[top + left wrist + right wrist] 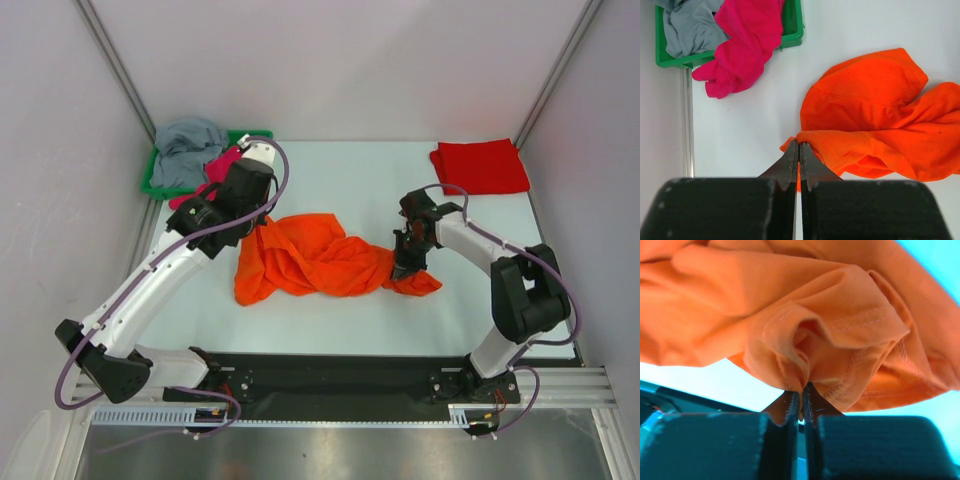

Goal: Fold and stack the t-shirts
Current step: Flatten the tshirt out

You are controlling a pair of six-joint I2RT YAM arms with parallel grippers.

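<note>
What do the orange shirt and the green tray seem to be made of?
The orange shirt looks like soft matte cloth, perhaps cotton: it crumples into folds and shows stitched hems. The green tray looks like rigid plastic, slightly glossy, with a smooth straight rim.

Open table (350,185) lay behind the crumpled orange t-shirt (310,258). The green tray (152,186), heaped with a grey t-shirt (188,145) and a pink t-shirt (218,170), blocked the far-left corner; a folded red t-shirt (480,167) blocked the far-right.
</note>
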